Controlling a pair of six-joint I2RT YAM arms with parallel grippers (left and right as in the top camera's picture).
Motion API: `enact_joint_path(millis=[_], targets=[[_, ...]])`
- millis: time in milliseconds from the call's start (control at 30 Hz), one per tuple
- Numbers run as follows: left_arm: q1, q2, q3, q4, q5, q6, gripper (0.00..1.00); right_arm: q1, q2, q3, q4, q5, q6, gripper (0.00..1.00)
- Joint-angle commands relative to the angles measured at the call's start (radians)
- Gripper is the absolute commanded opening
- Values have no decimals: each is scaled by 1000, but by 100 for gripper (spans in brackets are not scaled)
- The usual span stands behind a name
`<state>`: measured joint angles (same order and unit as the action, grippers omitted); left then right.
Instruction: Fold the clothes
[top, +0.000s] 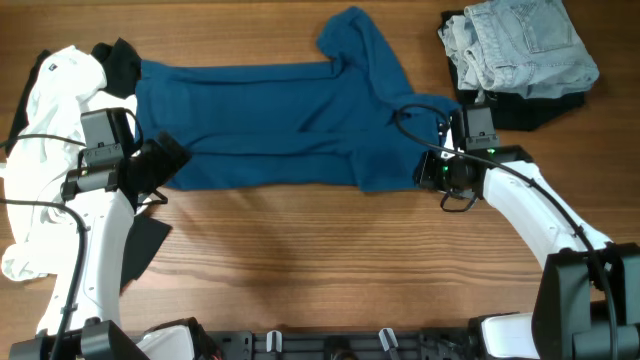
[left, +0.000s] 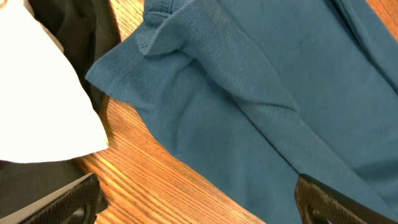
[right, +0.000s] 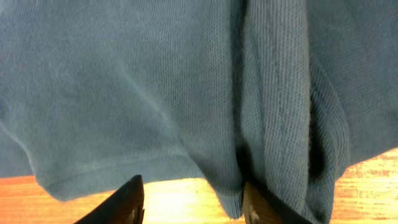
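Note:
The clothes, a teal-blue shirt (top: 290, 120), lie spread across the middle of the wooden table, with one sleeve pointing to the far side. My left gripper (top: 160, 165) hovers at the shirt's left edge, wide open. In the left wrist view it (left: 196, 186) straddles bare wood and the shirt's hem (left: 249, 93), with nothing held. My right gripper (top: 432, 165) sits at the shirt's right edge. In the right wrist view its jaws (right: 193, 193) stand apart with table showing between them. A bunched fold of the shirt (right: 273, 124) drapes over the right finger.
Pale folded jeans (top: 520, 45) rest on a dark garment (top: 525, 112) at the far right. A white garment (top: 50, 100) and black cloth (top: 118, 62) lie at the left, next to the shirt. Another dark cloth (top: 140, 250) lies by the left arm's base.

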<state>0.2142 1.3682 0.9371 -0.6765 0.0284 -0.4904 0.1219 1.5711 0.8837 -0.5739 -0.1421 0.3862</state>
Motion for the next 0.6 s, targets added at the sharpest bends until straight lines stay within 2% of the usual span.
enact_joint_path(millis=[0, 367, 567], targets=[[-3, 6, 8, 3, -4, 16, 100, 2, 9, -10, 14, 53, 14, 47], [-3, 6, 8, 14, -3, 16, 100, 2, 9, -61, 45, 146, 14, 47], [-3, 6, 8, 14, -3, 16, 100, 3, 9, -91, 93, 116, 17, 39]])
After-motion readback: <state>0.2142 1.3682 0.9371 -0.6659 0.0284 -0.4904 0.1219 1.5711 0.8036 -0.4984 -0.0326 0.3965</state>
